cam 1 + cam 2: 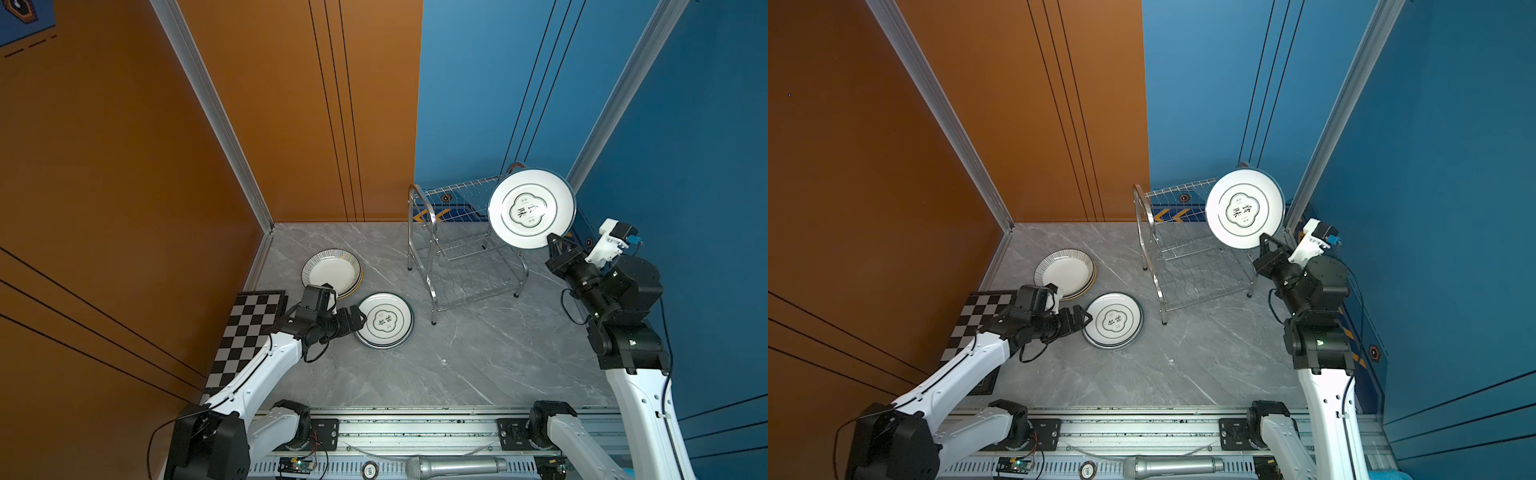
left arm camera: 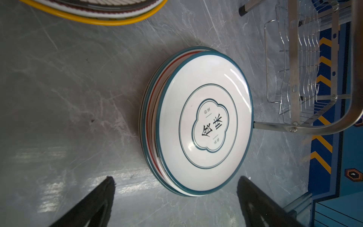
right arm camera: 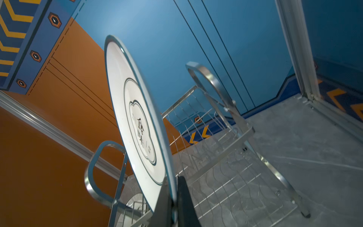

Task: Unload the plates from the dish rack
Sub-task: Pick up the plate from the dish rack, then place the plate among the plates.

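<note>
**Held plate** (image 1: 531, 208) (image 1: 1245, 208) (image 3: 137, 121): round and white, with a thin dark-teal rim, 1 inner ring and a lobed frame around 2 black Chinese characters. In both top views it stands on edge, face towards the camera head, raised over the right end of the dish rack (image 1: 469, 270) (image 1: 1196, 270) (image 3: 225, 173). Whether it touches the wire cannot be told.

**Right gripper** (image 1: 552, 240) (image 1: 1265, 239) (image 3: 173, 181): jaws clamped tight on the plate's lower rim, 1 finger on each face.

**Dish rack**: 2-tier steel wire with arched loop ends. It stands on the grey marble tabletop (image 1: 478, 365) at the back right, near the blue wall.

**Left gripper** (image 1: 360, 319) (image 1: 1087, 319) (image 2: 176, 178): jaws spread wide and holding nothing. It sits low over the table, at the edge of the teal-rimmed stack (image 1: 384, 320) (image 1: 1113, 320) (image 2: 204, 121), which lies flat. The left wrist view shows the fingertips (image 2: 110, 180) apart from the rim.

**Teal-rimmed stack**: the top plate carries the same design, and a red-rimmed plate shows beneath it.

**Striped stack** (image 1: 331, 272) (image 1: 1065, 272) (image 2: 94, 13): fine-striped rims over a yellow rim. It lies flat just beside the teal-rimmed stack, further left and back.
</note>
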